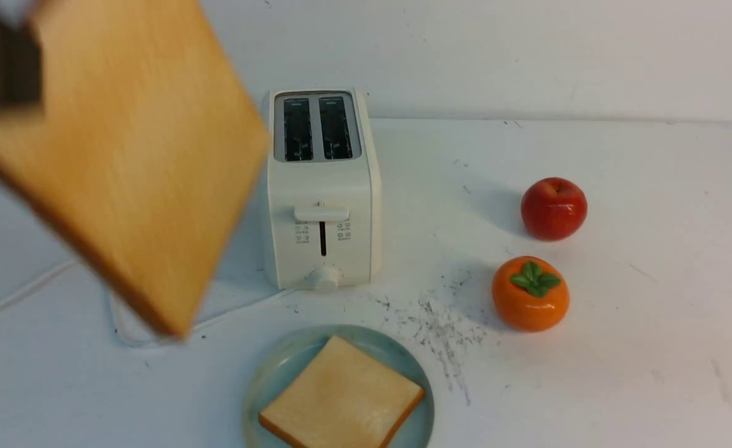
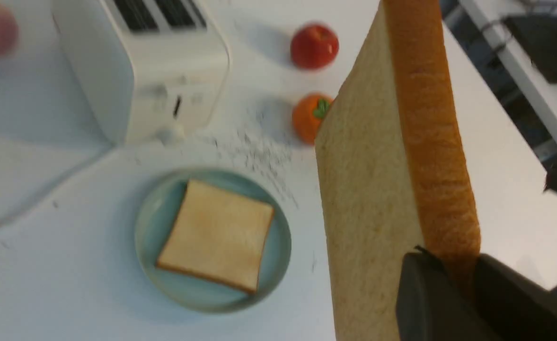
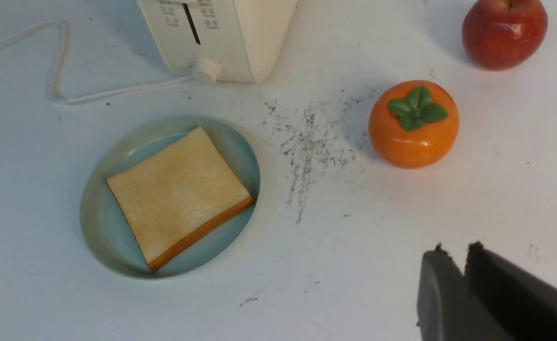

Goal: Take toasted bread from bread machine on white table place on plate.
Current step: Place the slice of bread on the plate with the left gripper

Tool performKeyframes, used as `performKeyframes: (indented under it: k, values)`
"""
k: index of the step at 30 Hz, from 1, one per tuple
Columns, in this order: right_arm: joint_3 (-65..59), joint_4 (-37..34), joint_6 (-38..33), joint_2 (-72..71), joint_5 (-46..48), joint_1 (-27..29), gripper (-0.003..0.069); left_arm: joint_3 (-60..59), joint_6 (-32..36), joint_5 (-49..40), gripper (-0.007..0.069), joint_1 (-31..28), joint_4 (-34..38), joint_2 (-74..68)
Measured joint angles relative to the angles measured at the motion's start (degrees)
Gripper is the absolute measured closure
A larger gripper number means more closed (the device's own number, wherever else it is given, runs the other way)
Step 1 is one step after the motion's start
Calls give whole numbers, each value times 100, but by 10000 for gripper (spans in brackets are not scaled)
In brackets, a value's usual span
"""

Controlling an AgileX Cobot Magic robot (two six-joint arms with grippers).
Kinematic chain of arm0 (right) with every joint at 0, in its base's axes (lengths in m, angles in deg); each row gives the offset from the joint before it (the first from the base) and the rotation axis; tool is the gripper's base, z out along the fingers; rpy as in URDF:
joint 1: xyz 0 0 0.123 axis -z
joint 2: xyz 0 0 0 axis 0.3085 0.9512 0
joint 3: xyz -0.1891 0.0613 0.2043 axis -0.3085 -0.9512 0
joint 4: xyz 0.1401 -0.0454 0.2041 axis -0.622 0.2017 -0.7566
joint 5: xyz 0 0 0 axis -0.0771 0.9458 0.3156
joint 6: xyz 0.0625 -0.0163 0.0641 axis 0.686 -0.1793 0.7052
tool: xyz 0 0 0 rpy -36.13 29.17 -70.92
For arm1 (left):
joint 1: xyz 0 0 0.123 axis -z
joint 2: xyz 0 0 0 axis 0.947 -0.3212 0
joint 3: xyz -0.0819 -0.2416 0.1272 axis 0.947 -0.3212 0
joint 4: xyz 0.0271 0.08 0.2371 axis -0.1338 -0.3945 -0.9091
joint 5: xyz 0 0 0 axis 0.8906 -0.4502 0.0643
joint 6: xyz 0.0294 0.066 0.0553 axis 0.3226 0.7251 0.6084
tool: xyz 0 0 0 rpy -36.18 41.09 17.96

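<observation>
The bread machine bears small printed icons, too tiny to read.

I observed one toasted bread slice lying flat on the plate, near the bread machine. The right claw hovered over bare table, fingers nearly together, empty.

A lab bench staged as kitchen; scuffed white table, bare wall, model fruit
</observation>
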Motion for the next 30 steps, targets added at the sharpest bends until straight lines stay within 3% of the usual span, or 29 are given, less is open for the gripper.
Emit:
performKeyframes:
  k: [3,6,14,22,30]
  values:
    - [0,-88,0,0,0,0,576,-1653,5,1026,551,0,466,286]
    - [0,-151,0,0,0,0,573,-2298,66,1488,551,0,995,88]
    - [0,-278,0,0,51,0,562,-2385,1061,2408,551,0,1983,-1383]
    - [0,-296,0,0,240,0,558,-2385,1712,2916,551,0,2191,-2911]
    - [0,-296,0,0,306,0,554,-2385,1969,3430,551,0,2251,-3048]
